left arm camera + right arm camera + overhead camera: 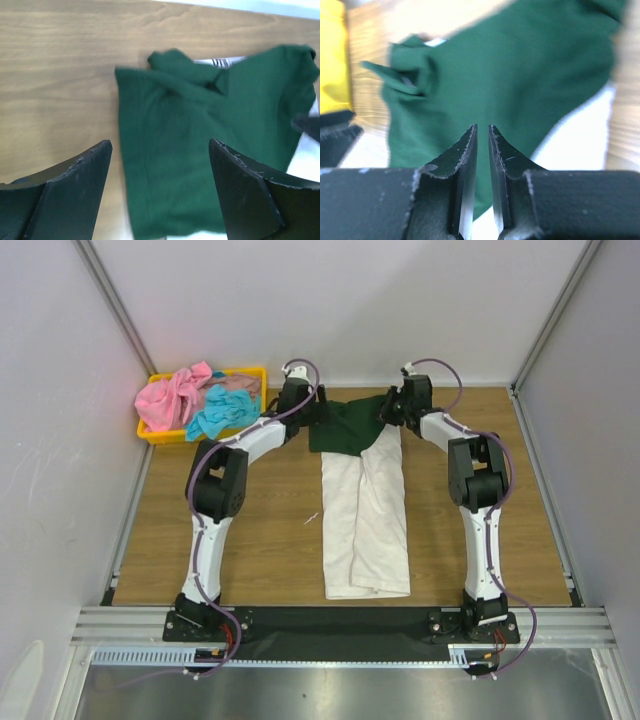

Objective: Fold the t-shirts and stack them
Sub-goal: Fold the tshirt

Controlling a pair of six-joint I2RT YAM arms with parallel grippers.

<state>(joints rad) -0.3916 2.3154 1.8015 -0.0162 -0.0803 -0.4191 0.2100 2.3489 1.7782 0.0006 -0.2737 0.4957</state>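
The white t-shirt (pixel 365 520) lies folded into a long strip in the middle of the table. Its dark green sleeves (pixel 345 427) are folded over its far end. My left gripper (pixel 316 411) is open and hovers over the left edge of the green cloth (pixel 190 150), holding nothing. My right gripper (pixel 386 410) is at the right edge of the green part (pixel 520 65), its jaws nearly together with nothing between them. In the wrist views the left gripper (pixel 160 142) stands wide open and the right gripper (pixel 482 126) shows only a thin gap. The print is hidden.
A yellow plastic tray (pixel 252 371) at the far left holds a crumpled pink shirt (pixel 170 400) and a turquoise shirt (pixel 222 412). The tray's edge also shows in the right wrist view (pixel 332 60). White walls surround the wooden table (pixel 260 530).
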